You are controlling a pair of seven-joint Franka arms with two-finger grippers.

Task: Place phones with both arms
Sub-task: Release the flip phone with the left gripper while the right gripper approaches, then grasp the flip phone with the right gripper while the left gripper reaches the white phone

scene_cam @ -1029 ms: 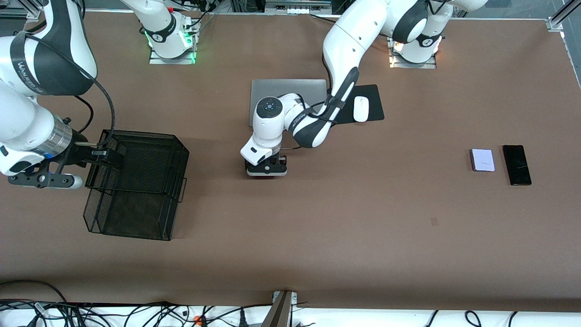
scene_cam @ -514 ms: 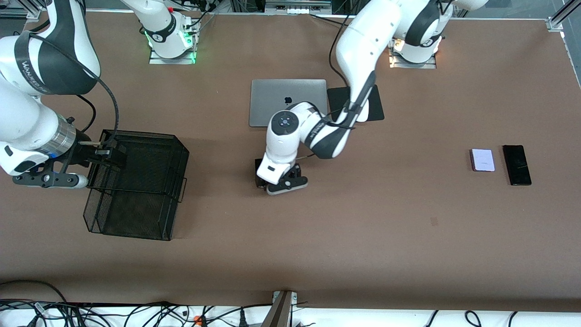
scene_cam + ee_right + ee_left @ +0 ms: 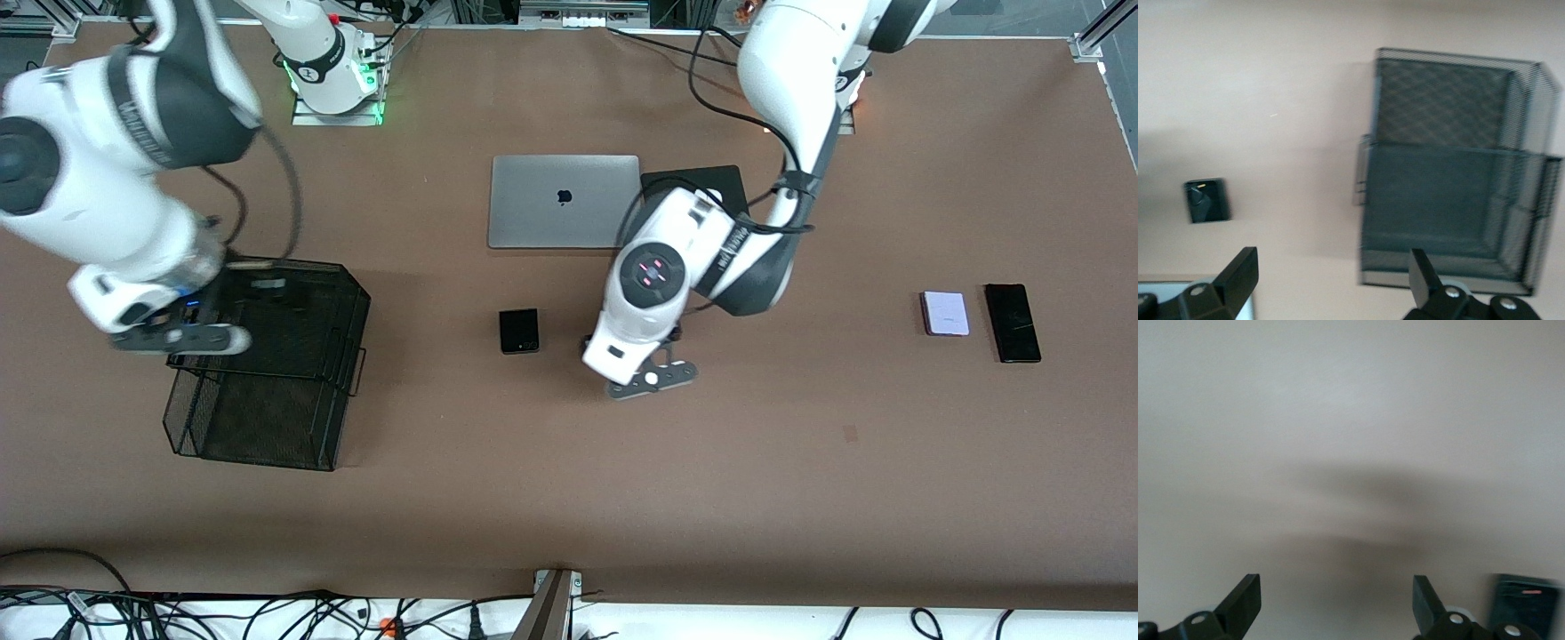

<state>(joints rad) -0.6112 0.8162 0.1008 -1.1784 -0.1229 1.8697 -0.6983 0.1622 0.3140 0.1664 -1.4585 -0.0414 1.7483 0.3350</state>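
I see the small black phone [image 3: 519,331] lying flat on the brown surface [image 3: 800,498], between my two hands but much closer to the left one, its slightly longer side running toward the front camera. My left hand [image 3: 653,377] hovers just beside it toward the left arm's end, fingers spread wide and empty. My right hand [image 3: 182,338] hangs over the wire-mesh basket [image 3: 267,427], fingers also apart and empty. I judge the left hand nearer. The lavender phone [image 3: 944,313] and long black phone [image 3: 1012,322] lie side by side, well apart toward the left arm's end. All three look glossy, thin and hard, with little edge to grip.
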